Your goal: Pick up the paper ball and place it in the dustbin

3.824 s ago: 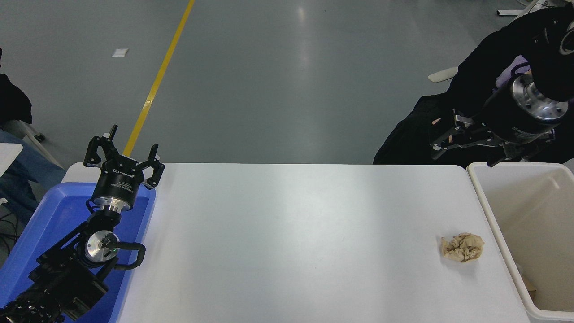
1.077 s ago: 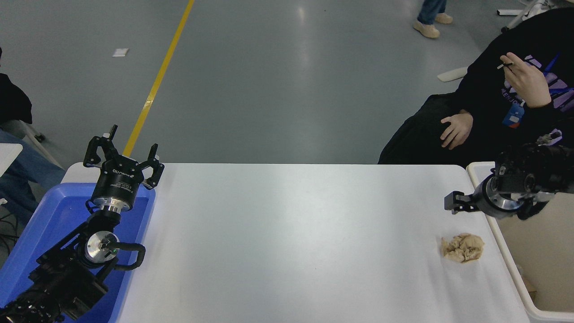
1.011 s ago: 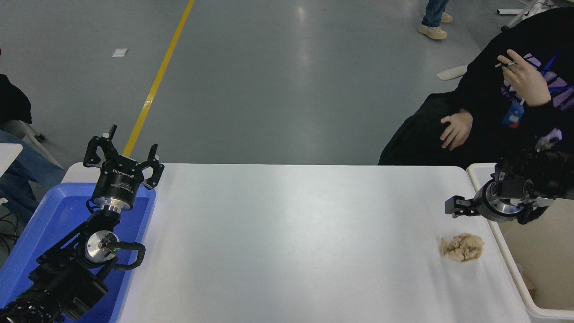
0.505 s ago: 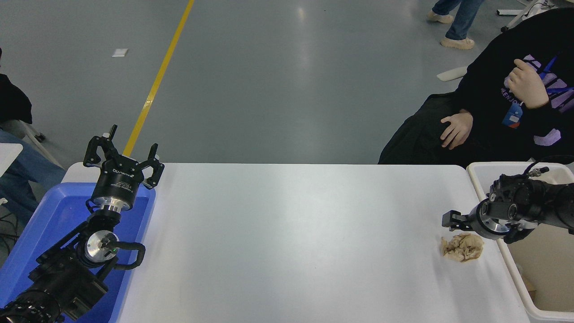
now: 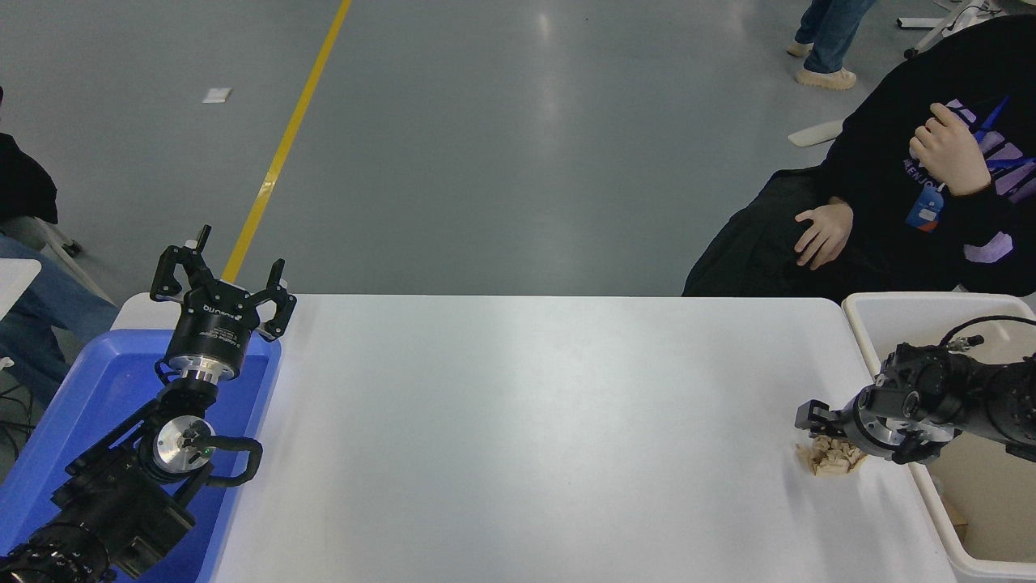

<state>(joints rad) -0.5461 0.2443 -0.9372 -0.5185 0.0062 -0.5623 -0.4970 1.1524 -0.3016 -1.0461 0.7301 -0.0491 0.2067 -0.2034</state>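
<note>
Lowered, right gripper's (image 5: pixel 817 433) fingers (image 5: pixel 808 416) overlap paper ball (image 5: pixel 825 460).

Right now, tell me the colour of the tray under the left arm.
Blue tray, plain, seen in the head view.

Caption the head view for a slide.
Right gripper lowered onto the paper ball beside the dustbin; left gripper parked over blue tray.

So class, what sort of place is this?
Probably a robotics lab or workshop: a grey floor with a yellow line, and two robot arms at a white table while a person sits watching.
</note>
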